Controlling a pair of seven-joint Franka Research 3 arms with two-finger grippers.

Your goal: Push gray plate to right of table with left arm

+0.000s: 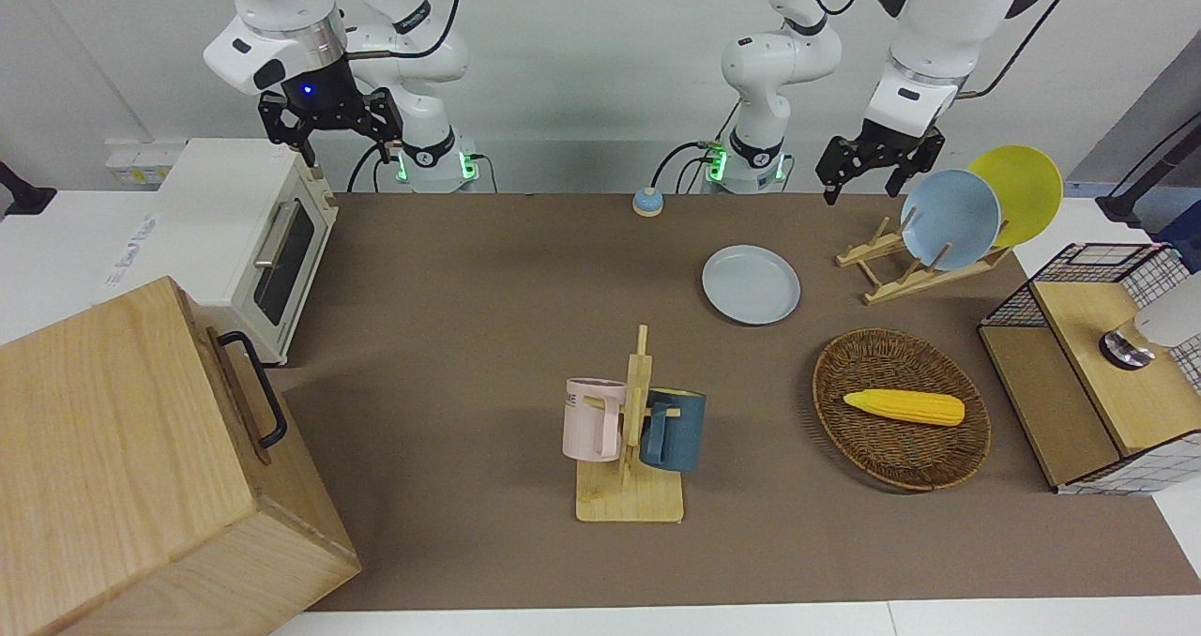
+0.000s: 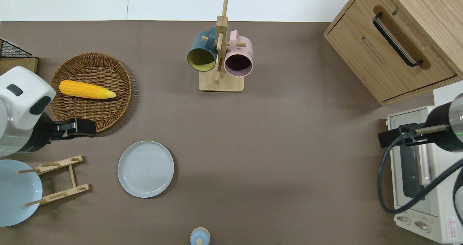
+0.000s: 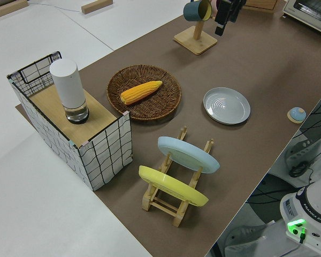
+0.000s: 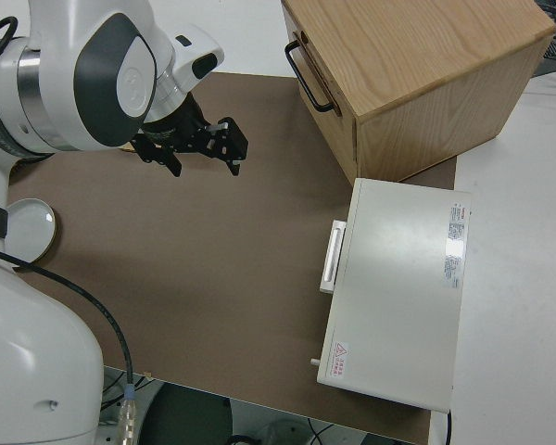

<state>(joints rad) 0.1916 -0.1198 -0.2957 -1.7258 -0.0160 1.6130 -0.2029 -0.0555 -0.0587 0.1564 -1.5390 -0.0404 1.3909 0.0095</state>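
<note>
In the overhead view, from the left edge rightward: the sky-blue plate (image 2: 14,192) leans in the wooden dish rack (image 2: 54,180) at lower left, and the left claw (image 2: 85,126) hangs above it at mid-left, over the brown bench (image 2: 289,147) at the near rim of the wicker basket (image 2: 90,89) that holds the corn cob (image 2: 86,89). Its fingers stand apart and grip nothing. The gray plate (image 2: 145,169) lies flat on the bench left of centre, beside the rack and clear of the claw. The mug stand (image 2: 220,57) occupies upper centre. At the right edge sit the wooden cabinet (image 2: 398,46) and toaster oven (image 2: 419,187). The right arm is parked, its right claw (image 1: 330,128) fingers apart.
</note>
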